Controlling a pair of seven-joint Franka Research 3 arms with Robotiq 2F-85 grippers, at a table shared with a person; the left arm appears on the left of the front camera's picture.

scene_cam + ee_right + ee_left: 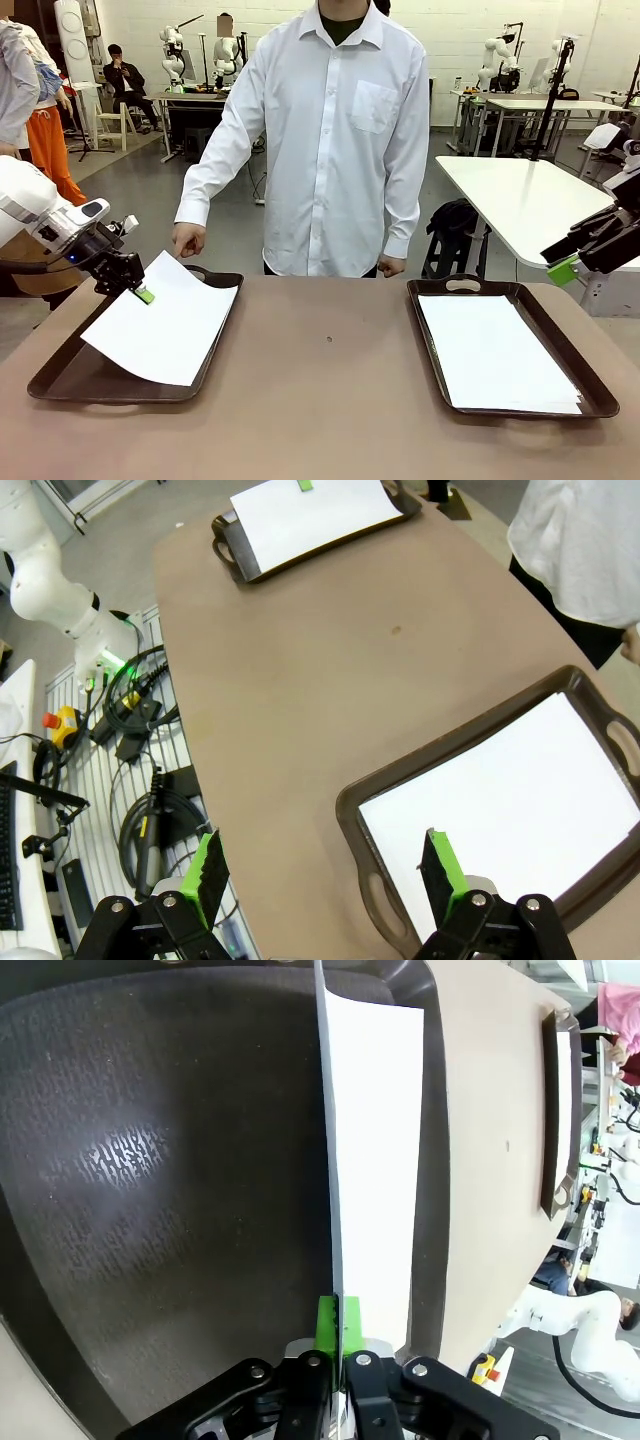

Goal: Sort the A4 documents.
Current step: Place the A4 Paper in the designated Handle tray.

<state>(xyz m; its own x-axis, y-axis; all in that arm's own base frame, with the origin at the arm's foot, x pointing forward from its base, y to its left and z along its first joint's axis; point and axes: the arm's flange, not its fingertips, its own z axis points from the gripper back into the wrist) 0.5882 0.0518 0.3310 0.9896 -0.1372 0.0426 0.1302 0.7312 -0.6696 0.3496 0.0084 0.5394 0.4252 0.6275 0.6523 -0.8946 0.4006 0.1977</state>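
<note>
The brown desk (pixel 330 400) carries two dark trays. The right tray (pixel 600 385) holds a flat stack of A4 documents (pixel 495 355). Over the left tray (pixel 70 375), the left tool (pixel 143 293) pinches one sheet (pixel 165 320) by its edge, tilted. The right tool (pixel 325 865) hangs wide, holding nothing.

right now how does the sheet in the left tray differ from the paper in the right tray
The left sheet is pinched by the shut left end effector, tilted, one edge raised off the left tray. The right stack lies flat, untouched, in the right tray. Both are plain white.
</note>
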